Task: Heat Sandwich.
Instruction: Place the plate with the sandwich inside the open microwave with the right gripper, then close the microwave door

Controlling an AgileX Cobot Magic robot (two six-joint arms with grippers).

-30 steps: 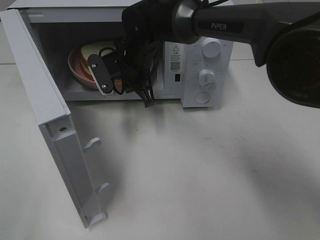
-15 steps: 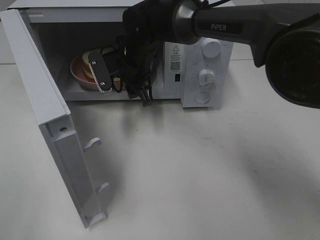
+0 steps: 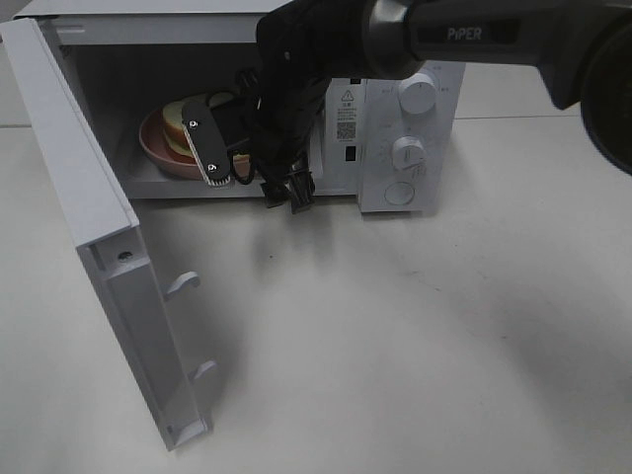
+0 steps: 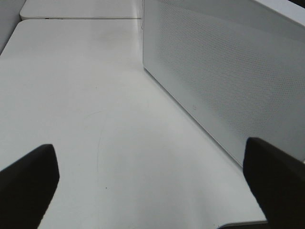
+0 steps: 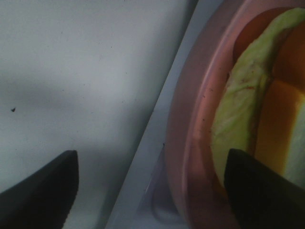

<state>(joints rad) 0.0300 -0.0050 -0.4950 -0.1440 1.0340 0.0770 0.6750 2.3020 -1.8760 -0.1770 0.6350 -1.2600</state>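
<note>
The white microwave (image 3: 405,128) stands with its door (image 3: 99,227) swung wide to the left. Inside, the sandwich (image 3: 176,120) lies on a pink round plate (image 3: 156,156) on the cavity floor. My right gripper (image 3: 219,148) reaches into the cavity at the plate's right side. In the right wrist view the right gripper (image 5: 152,191) is open, its dark fingertips (image 5: 40,191) wide apart, with the pink plate rim (image 5: 190,143) and the sandwich (image 5: 243,114) just ahead. My left gripper (image 4: 152,191) is open over bare table, beside the microwave's perforated side wall (image 4: 228,81).
The control panel with two knobs (image 3: 408,153) is on the microwave's right. The open door juts toward the table's front left. The right arm (image 3: 464,39) crosses above the microwave from the upper right. White table (image 3: 395,336) lies in front.
My right gripper has opened and let go of the plate, which now rests on the microwave floor. The gripper has shifted slightly right. The left gripper has stayed open.
</note>
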